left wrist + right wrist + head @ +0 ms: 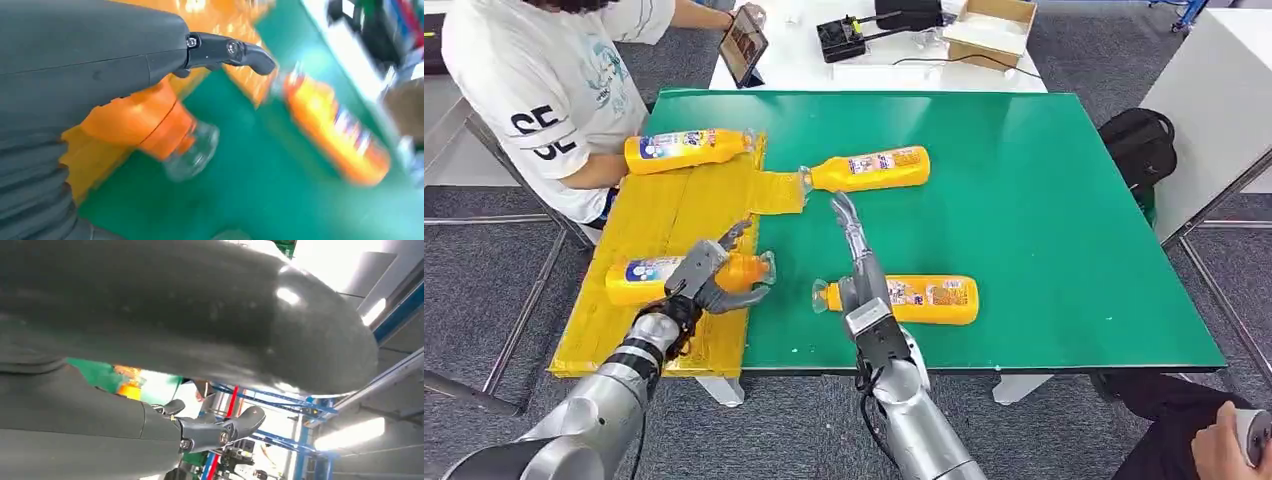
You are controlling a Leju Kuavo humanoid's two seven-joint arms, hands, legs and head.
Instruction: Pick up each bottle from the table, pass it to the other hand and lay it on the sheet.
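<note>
While our left hand [709, 280] grips a smooth orange plastic bottle [649, 279] over the crinkled yellow sheet [664, 215], our right hand [852, 235] lies fingers outstretched, empty, above the green counter [1044, 200].

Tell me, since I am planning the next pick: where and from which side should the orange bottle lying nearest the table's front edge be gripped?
Grip the orange plastic bottle around its labelled middle, coming from above. It lies flat, clear cap toward the yellow sheet, so the round body suits a wrap of the right robot hand, likely steadier than the narrow neck.
</note>
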